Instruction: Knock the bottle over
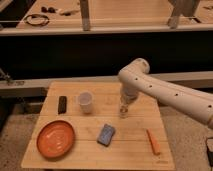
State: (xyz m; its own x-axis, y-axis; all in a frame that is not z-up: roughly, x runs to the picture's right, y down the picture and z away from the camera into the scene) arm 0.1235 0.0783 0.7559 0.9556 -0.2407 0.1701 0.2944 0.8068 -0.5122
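The arm [167,94] is a thick, smooth tube in cream-white, with a rounded, bulbous joint at its highest point and a row of small dark dots along the long segment. It narrows to a slimmer, greyer wrist that ends in the gripper [123,107], fingers drawn together, above the table [140,150], just right of its middle.

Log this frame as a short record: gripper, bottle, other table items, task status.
gripper: shut, above mid-table
bottle: none in view
other items: orange plate, blue sponge, black block, orange stick
surface: wooden table
task status: no bottle in view to knock over
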